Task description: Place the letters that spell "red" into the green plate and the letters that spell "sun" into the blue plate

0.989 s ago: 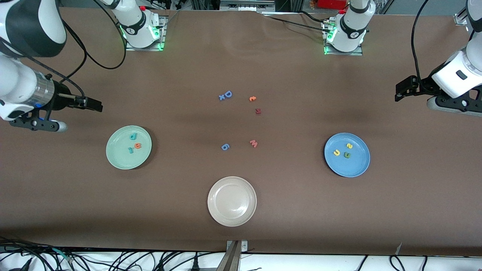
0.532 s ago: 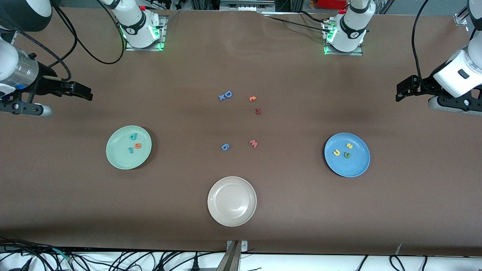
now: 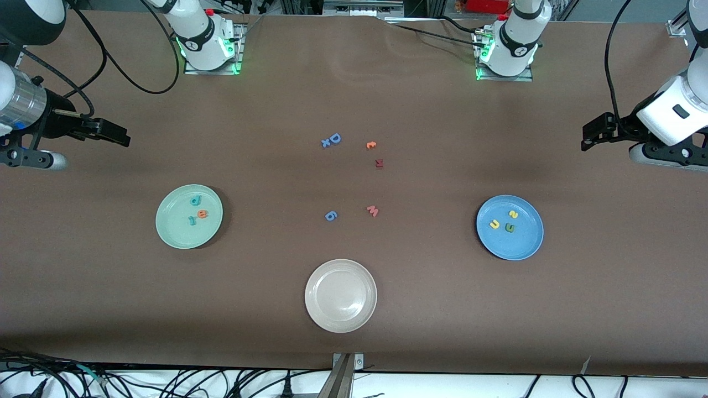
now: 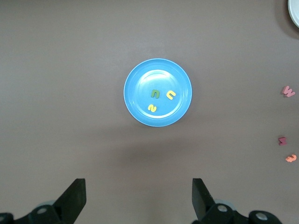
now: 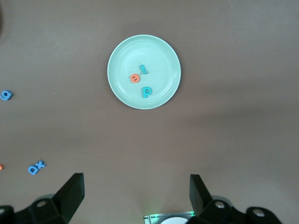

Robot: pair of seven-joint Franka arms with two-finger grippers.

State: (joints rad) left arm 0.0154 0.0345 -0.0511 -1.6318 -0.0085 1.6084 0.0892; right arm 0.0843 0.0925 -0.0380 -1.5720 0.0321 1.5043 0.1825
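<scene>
The green plate (image 3: 176, 232) holds the teal d (image 3: 196, 200), the orange e (image 3: 202, 214) and the teal r (image 3: 192, 220). The right wrist view shows the same plate (image 5: 159, 56) with these letters in it. In the blue plate (image 3: 522, 246) lie the yellow s (image 3: 513, 215), the yellow u (image 3: 494, 224) and the green n (image 3: 509, 228); the left wrist view also shows this plate (image 4: 140, 77). My right gripper (image 3: 113, 134) (image 5: 135, 181) hangs open and empty over bare table at the right arm's end. My left gripper (image 3: 594, 132) (image 4: 138, 185) hangs open and empty over the left arm's end.
A beige plate (image 3: 315, 276) sits near the table's front edge. Loose letters lie mid-table: a blue D with an x (image 3: 332, 140), an orange c-like letter (image 3: 371, 145), a dark red letter (image 3: 379, 163), a pink w (image 3: 373, 210) and a blue letter (image 3: 331, 215).
The right arm has drawn up and back toward its end of the table, away from the green plate. The left arm has stayed in place. The letters and plates have not moved.
</scene>
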